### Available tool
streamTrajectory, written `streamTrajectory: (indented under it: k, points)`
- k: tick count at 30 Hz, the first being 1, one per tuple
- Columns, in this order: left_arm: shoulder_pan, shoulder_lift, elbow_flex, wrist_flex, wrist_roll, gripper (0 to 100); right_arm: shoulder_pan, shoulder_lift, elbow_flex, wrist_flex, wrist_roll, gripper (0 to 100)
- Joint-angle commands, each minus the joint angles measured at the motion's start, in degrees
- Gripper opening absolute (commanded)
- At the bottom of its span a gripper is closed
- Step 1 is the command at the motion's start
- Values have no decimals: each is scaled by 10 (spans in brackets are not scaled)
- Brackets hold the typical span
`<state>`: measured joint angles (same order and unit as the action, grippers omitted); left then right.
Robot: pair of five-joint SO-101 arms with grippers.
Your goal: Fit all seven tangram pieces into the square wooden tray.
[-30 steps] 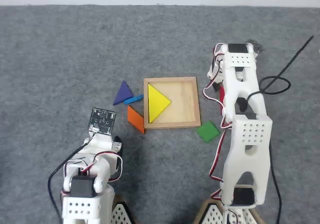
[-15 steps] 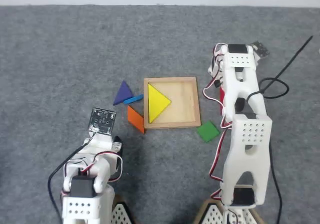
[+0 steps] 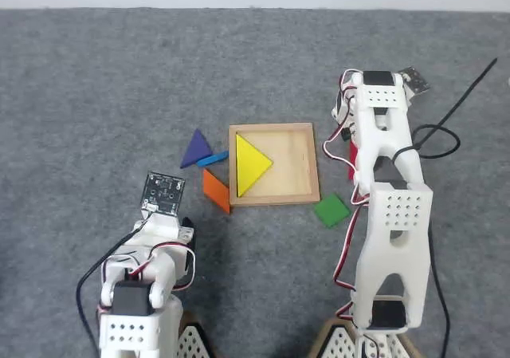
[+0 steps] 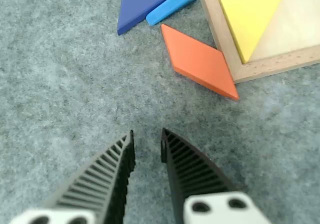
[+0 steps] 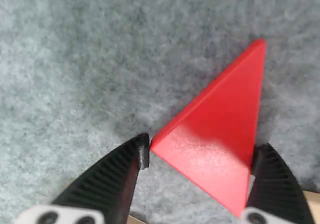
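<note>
- Under both pincers lies the grey carpet (image 3: 96, 95), which covers the table and bears every piece.
- Ahead of the left pincer (image 4: 147, 134) and off to its right sits the square wooden tray (image 3: 275, 127). The right pincer (image 5: 202, 154) is down just beyond the tray's right rim.
- Inside the tray, well ahead of the left pincer, the yellow triangle (image 3: 251, 164) lies flat against the left wall.
- Between the right pincer's two fingers, which are spread wide, the red triangle (image 5: 220, 129) lies flat on the carpet. One fingertip (image 5: 144, 153) sits at its corner; whether the fingers press on it I cannot tell.
- Nearest the left pincer is the orange parallelogram (image 4: 200, 62), touching the tray's outer rim. The left pincer's fingers stand a narrow gap apart, with nothing between them.
- Farther ahead of the left pincer lies the dark blue triangle (image 4: 137, 2).
- Behind the right pincer, just off the tray's near right corner, lies the green square (image 3: 331, 210).
- Beside the dark blue triangle, reaching toward the tray, lies the light blue piece (image 4: 172, 5).
</note>
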<state>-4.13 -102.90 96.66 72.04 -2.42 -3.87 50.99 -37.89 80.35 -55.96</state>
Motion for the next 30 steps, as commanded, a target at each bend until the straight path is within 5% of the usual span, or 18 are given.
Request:
streamTrajectory:
  k: [1,7,21,26,30]
  points:
    - [1,-11,-2,3,3,84,10,-4,-20,5,-4,310]
    - [1,-11,-2,3,3,84,10,-4,-20,17,5,309]
    - [1,-11,-2,3,3,84,7,-78,-20,90,197,234]
    - [1,-11,-2,3,3,84,-1,-112,-20,126,325,233]
    - [1,-11,-2,3,3,84,-17,-143,-20,145,514,231]
